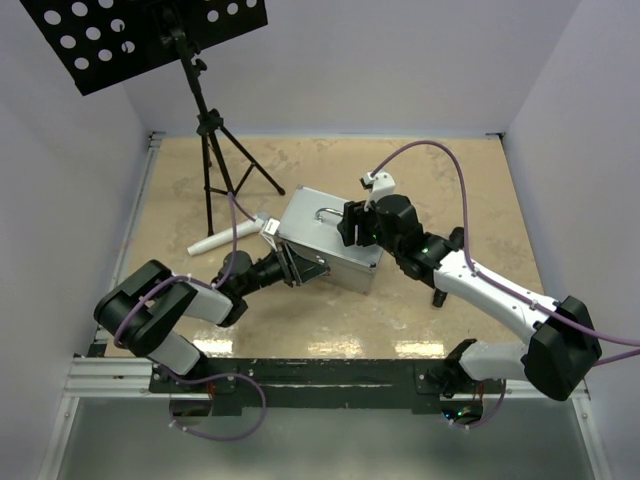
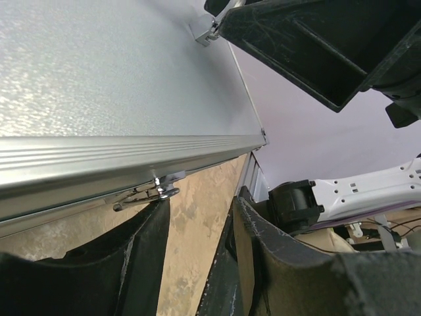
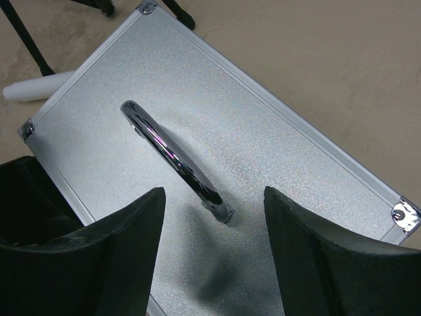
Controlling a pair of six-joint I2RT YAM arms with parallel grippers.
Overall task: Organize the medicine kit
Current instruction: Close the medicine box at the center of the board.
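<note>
The silver-grey metal case [image 1: 330, 245] stands shut on the table, chrome handle [image 1: 330, 212] on top. Its red pouch, grey tray and supplies are out of view. My left gripper [image 1: 292, 266] is open at the case's near-left side. In the left wrist view [image 2: 200, 214] its left finger [image 2: 141, 250] sits just under a chrome latch [image 2: 148, 193] on the case [image 2: 118, 79]. My right gripper [image 1: 352, 226] is open above the case's top. In the right wrist view [image 3: 214, 197] it straddles the near end of the handle [image 3: 168, 148] without touching it.
A white tube [image 1: 222, 238] lies on the table left of the case. A black tripod stand [image 1: 212, 150] with a perforated black panel [image 1: 140, 30] stands at the back left. White walls close in the tan table [image 1: 450, 190].
</note>
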